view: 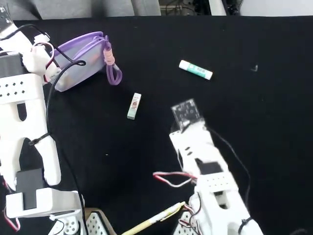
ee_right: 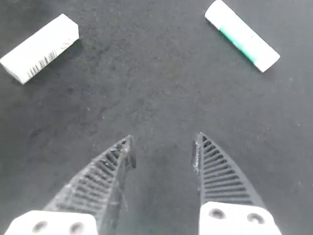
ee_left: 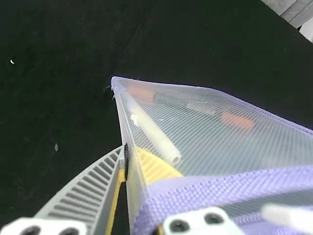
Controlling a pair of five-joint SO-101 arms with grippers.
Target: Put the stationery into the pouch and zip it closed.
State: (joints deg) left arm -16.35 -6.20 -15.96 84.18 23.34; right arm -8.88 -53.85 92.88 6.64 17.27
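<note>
Left gripper (ee_left: 124, 152) is pinching the pouch (ee_left: 210, 129) by its edge, likely steadying it for loading, while right gripper (ee_right: 164, 147) is hovering spread near eraser (ee_right: 40, 48) and glue stick (ee_right: 242, 35).

The left end effector (ee_left: 128, 155) clamps an edge of the pouch (ee_left: 220, 142), a white stick (ee_left: 154, 134) inside

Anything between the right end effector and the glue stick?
No. The right wrist view shows bare black table between the open right end effector and the glue stick.
</note>
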